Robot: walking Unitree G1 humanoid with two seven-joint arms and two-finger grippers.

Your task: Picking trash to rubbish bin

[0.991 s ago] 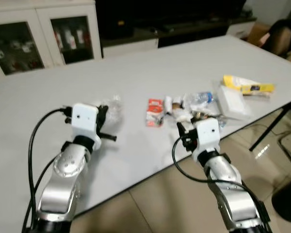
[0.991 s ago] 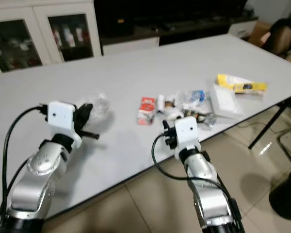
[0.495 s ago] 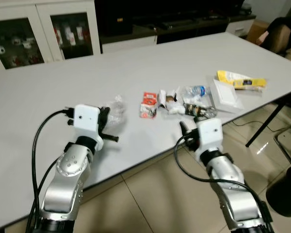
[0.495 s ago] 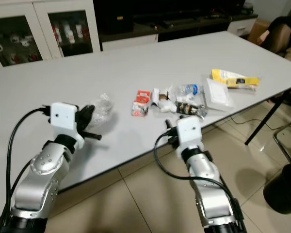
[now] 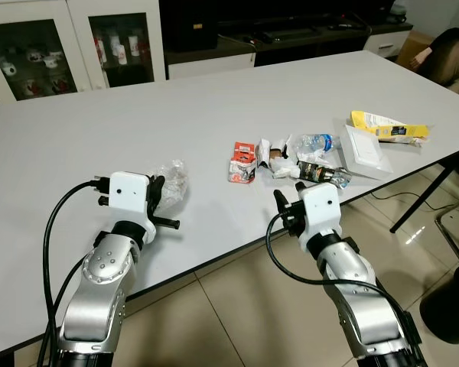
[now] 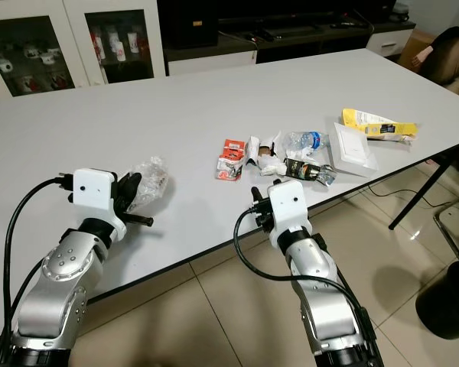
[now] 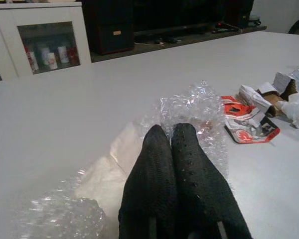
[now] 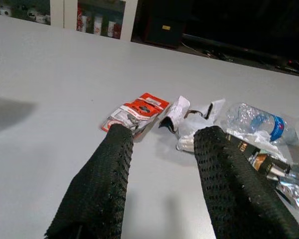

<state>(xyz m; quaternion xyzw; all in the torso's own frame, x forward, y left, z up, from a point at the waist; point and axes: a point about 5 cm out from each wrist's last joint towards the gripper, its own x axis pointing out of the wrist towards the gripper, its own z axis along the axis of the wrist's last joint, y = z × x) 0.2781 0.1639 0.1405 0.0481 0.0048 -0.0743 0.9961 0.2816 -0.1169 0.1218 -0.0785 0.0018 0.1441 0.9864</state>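
white table (image 5: 214, 115), glass cabinet (image 5: 30, 46) behind, black bin (image 6: 451, 302) on floor at right. trash cluster mid-table: red wrapper (image 5: 243, 162), crushed bottle (image 5: 315, 144), yellow packet (image 5: 389, 128). right gripper (image 8: 162, 137) spread wide just short of wrapper (not touching). left gripper (image 7: 170, 137) pressed together against bubble wrap (image 7: 192, 112).

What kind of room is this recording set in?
Probably a home dining or living room: a large white table strewn with trash, a white glass-door cabinet holding small items, a dark TV unit along the wall, and a tiled floor.
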